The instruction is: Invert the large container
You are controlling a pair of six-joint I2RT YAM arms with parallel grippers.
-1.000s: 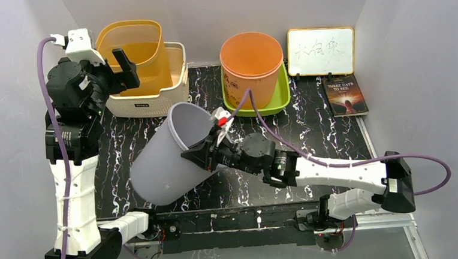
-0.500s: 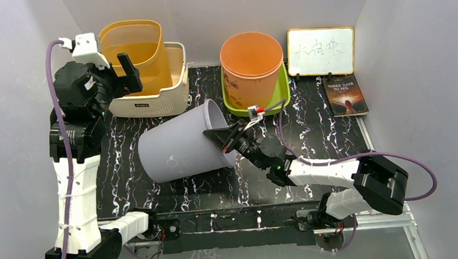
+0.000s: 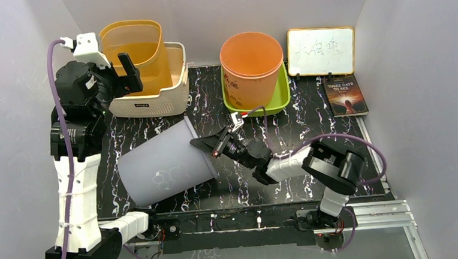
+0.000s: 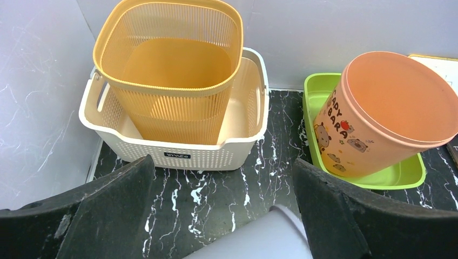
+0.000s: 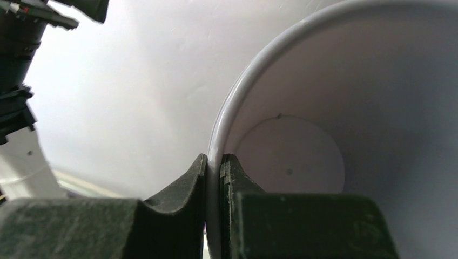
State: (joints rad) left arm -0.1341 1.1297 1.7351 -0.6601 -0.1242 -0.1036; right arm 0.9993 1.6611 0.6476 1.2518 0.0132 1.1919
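Note:
The large container (image 3: pixel 163 169) is a grey bucket lying tilted over the black marble table, its base toward the near left and its mouth toward the right. My right gripper (image 3: pixel 206 146) is shut on its rim, one finger inside and one outside. In the right wrist view the jaws of the right gripper (image 5: pixel 214 167) pinch the thin rim, and the container's inside (image 5: pixel 324 135) fills the right half of the frame. My left gripper (image 3: pixel 123 67) hangs open and high at the back left, apart from the container. Its wrist view shows the baskets and the orange bucket, with the container's wall (image 4: pixel 254 240) just below.
An orange mesh basket (image 3: pixel 134 48) stands inside a cream basket (image 3: pixel 175 78) at the back left. An orange bucket (image 3: pixel 251 65) sits in a green tray (image 3: pixel 281 93) at the back middle. A small whiteboard (image 3: pixel 321 50) and a book (image 3: pixel 344 95) lie at the back right.
The right arm has folded in and swung the container over: its mouth, first tilted up, now faces right and the body sits further left and lower. The left arm barely moved.

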